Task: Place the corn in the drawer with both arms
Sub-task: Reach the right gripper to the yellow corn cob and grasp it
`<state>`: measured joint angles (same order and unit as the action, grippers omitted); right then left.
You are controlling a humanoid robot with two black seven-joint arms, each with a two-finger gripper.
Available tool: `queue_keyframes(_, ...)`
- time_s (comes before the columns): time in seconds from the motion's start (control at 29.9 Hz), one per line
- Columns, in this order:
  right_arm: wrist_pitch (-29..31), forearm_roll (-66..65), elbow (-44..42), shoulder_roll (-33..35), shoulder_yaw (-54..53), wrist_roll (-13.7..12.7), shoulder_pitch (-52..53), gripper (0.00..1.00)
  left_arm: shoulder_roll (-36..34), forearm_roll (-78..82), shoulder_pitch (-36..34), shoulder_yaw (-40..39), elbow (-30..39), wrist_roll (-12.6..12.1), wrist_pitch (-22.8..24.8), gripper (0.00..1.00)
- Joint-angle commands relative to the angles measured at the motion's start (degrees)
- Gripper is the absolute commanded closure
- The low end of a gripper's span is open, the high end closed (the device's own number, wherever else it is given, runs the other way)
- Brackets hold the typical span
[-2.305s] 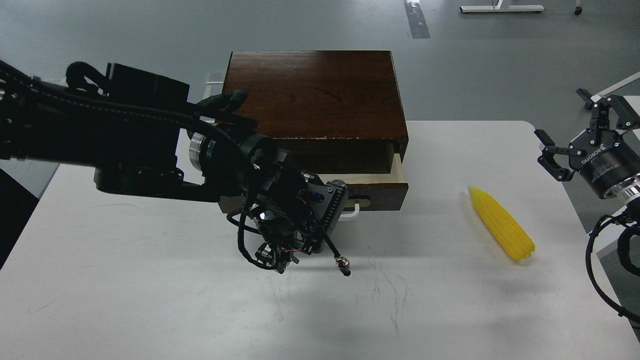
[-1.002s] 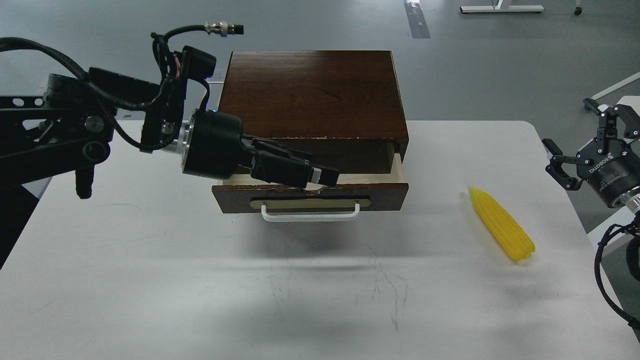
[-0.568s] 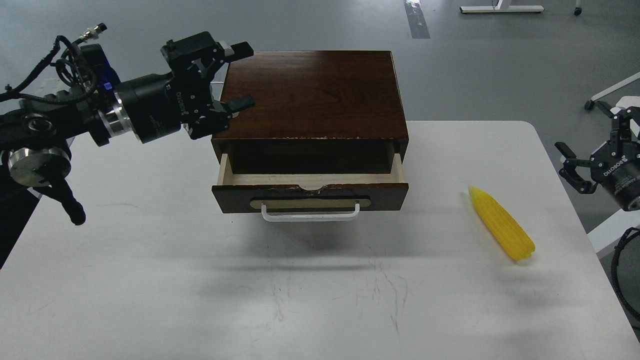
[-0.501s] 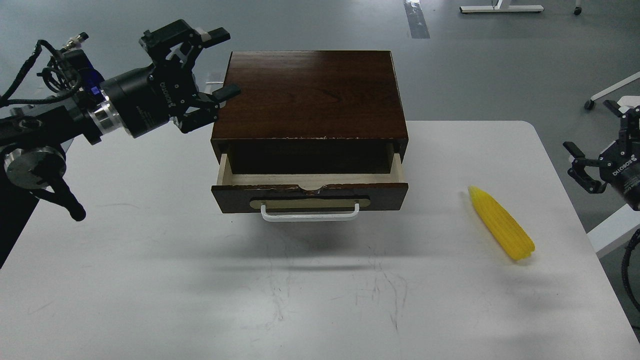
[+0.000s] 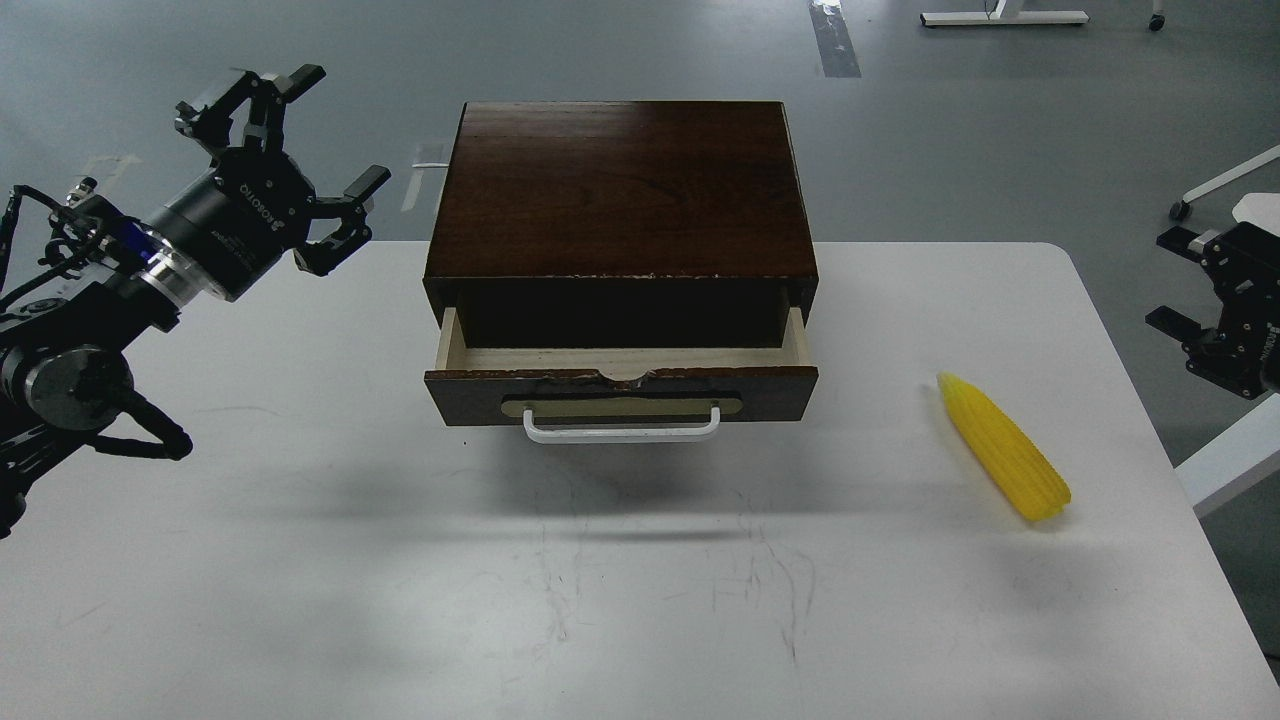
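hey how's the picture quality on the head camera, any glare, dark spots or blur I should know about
Head view: sharp overall, no motion blur on the left pincer. Soft sheen on the box top, no harsh glare. The cavity above the open drawer is too dark to read. The corn is crisp, with a faint shadow on the table. The right pincer is cut by the frame edge.

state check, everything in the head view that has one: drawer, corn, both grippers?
drawer: pulled partly open, nothing visible in the exposed part.
corn: lying on its side on the table, right of the drawer, untouched.
left gripper: open, empty, raised left of the wooden box.
right gripper: at the right edge, partly cut off, empty; open.
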<state>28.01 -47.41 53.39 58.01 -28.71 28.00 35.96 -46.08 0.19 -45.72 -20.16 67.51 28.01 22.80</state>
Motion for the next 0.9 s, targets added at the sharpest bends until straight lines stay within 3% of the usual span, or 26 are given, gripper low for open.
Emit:
queue_keyframes(0.0, -0.01, -11.79, 1.97, 0.09, 0.49, 0.00, 2.09, 0.00, 0.90, 0.16, 0.10, -0.24, -0.01, -0.01, 0.14, 0.02)
queue_keyframes(0.27, -1.63, -32.99, 3.29, -4.04, 9.17, 0.00, 4.20, 0.00, 1.61, 0.60, 0.10, -0.32, 0.07, -0.01, 0.14, 0.02)
queue_keyframes(0.47, -6.56, -33.97, 2.68, -4.57, 15.95, 0.00, 6.57, 0.00, 2.05, 0.69, 0.10, -0.32, 0.16, -0.01, 0.23, 0.02)
queue_keyframes(0.87, -7.09, -33.97, -1.10, -10.11, 21.05, 0.00, 7.89, 0.02, 1.87, 0.78, -0.25, -0.32, 0.16, -0.01, 0.58, 0.02)
